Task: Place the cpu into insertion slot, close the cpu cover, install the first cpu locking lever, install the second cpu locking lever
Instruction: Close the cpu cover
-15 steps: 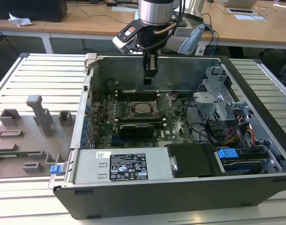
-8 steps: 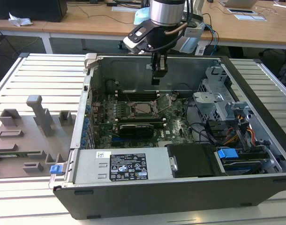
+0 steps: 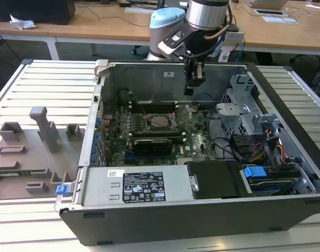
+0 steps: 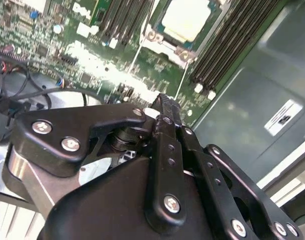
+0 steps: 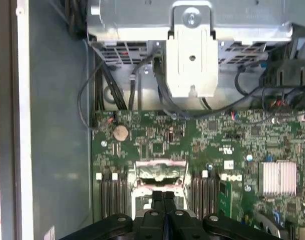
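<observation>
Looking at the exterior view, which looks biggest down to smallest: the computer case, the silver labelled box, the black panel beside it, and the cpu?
1. computer case
2. silver labelled box
3. black panel
4. cpu, plainly smallest, though it lies farther from the camera.

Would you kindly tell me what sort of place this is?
Probably a robotics lab or office workshop: an open computer case on a slatted metal bench, a robot arm above it, and wooden desks behind.

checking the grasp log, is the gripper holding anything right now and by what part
Nothing is held. The gripper hangs above the motherboard with its fingers pressed together and empty; the cpu lies down on that board.
</observation>
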Controlling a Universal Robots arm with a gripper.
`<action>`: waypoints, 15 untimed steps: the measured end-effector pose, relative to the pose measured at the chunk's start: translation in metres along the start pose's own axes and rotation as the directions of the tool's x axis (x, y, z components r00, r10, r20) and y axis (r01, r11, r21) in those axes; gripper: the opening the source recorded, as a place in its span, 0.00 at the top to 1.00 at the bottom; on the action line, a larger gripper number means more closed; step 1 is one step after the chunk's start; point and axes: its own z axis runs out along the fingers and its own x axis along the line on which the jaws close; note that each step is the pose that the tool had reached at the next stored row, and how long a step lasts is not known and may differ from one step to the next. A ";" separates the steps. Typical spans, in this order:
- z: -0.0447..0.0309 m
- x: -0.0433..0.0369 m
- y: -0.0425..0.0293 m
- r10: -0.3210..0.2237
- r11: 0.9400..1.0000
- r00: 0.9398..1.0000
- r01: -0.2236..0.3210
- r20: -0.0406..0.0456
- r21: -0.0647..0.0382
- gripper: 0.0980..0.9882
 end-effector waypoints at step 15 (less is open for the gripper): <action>0.0159 0.0007 0.0320 0.000 1.000 1.000 0.000 0.002 0.006 0.99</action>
